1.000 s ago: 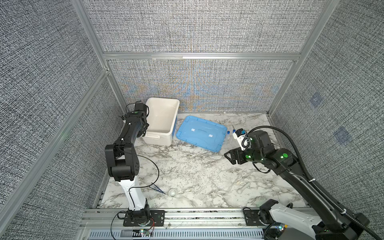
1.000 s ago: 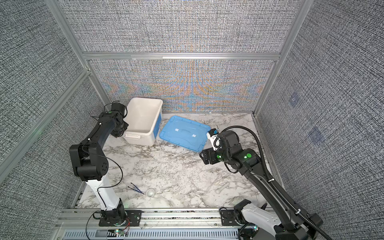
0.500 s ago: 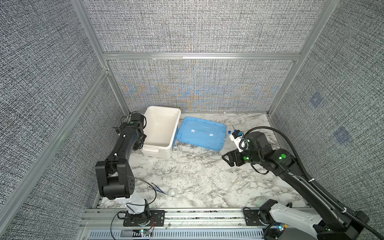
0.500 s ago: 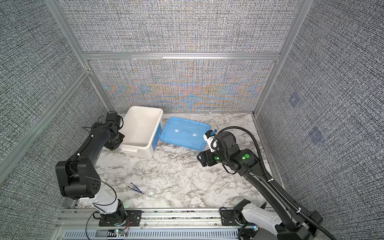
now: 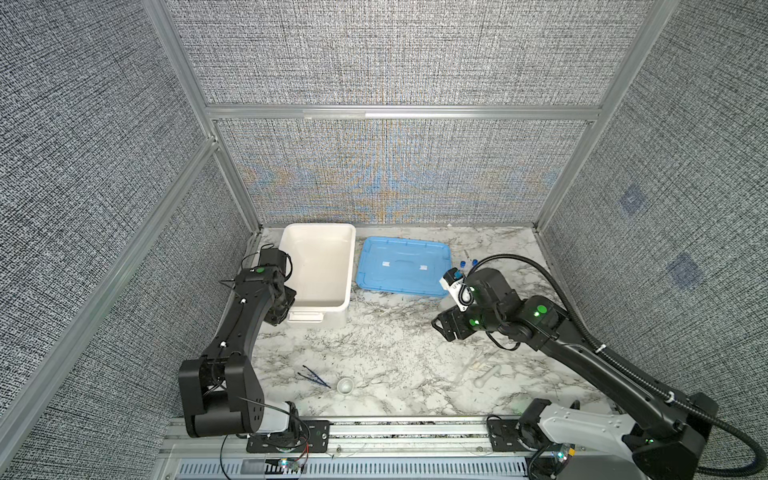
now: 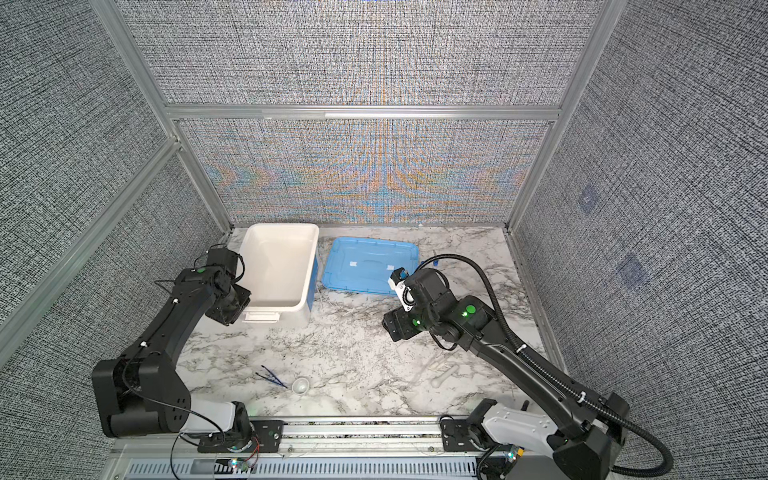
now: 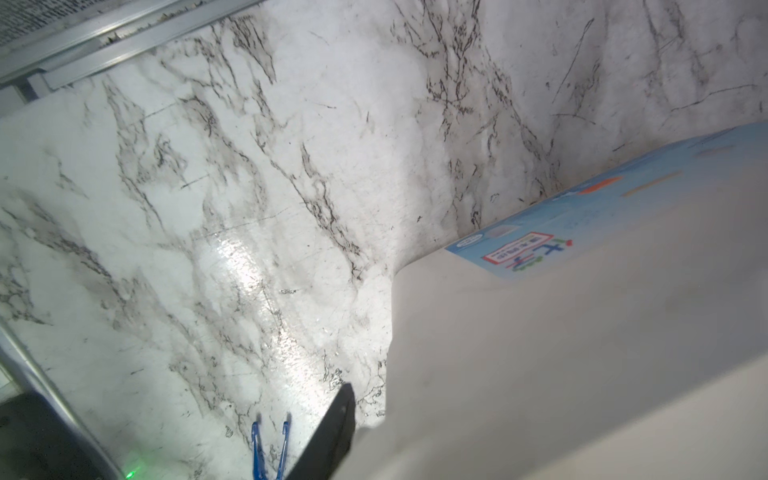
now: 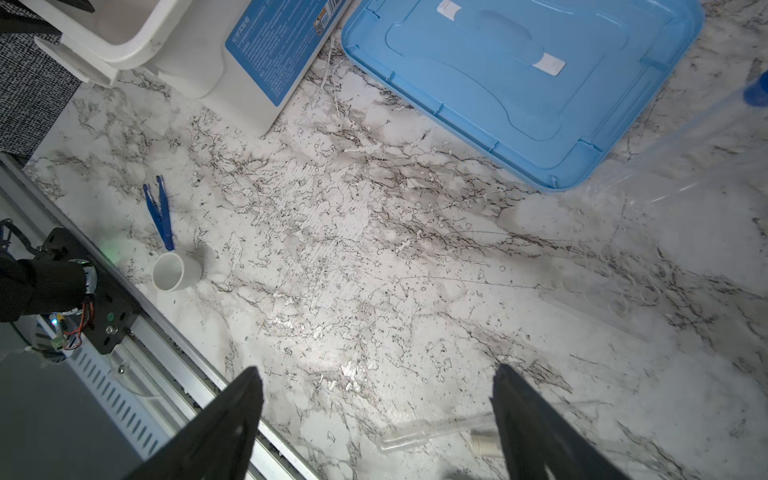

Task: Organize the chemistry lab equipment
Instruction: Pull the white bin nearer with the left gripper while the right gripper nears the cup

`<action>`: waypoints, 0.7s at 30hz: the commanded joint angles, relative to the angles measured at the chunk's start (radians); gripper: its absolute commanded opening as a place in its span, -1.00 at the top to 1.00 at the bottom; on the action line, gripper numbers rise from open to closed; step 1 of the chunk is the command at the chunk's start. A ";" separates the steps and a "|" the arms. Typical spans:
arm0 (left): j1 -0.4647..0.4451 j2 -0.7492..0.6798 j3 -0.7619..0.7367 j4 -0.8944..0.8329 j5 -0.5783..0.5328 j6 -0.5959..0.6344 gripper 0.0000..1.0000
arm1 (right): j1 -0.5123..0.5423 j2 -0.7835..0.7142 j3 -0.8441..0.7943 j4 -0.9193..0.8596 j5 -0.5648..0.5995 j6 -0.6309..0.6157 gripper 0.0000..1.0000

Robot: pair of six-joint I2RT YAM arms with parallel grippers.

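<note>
R jaws wide, empty, over marble table [image 8: 374, 249] — L jaws by white tub [image 5: 320, 266], opening can't tell

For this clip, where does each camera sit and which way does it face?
Both top views: high above the front rail, looking down at the table; left arm and right arm show.
Left wrist: low beside the white tub, looking steeply down at the table; one finger shows.
Right wrist: over mid-table, facing down toward the blue lid and small white cup; the open right hand shows.
Shared: both wrist views catch the tub and the blue tweezers.
</note>
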 commanded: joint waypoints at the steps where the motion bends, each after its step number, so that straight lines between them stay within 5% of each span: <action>1: -0.002 -0.020 -0.007 -0.006 0.040 -0.001 0.30 | 0.008 0.015 0.003 0.010 0.019 0.017 -0.70; 14: 0.000 -0.091 -0.005 -0.022 0.178 0.013 0.30 | 0.085 0.123 0.039 0.051 0.071 0.074 -0.70; 17: -0.002 -0.122 -0.038 0.010 0.244 0.003 0.06 | 0.105 0.144 0.041 0.075 0.011 0.070 -0.70; 21: -0.001 -0.156 -0.080 0.028 0.316 -0.021 0.01 | 0.177 0.194 0.033 0.132 -0.007 0.056 -0.70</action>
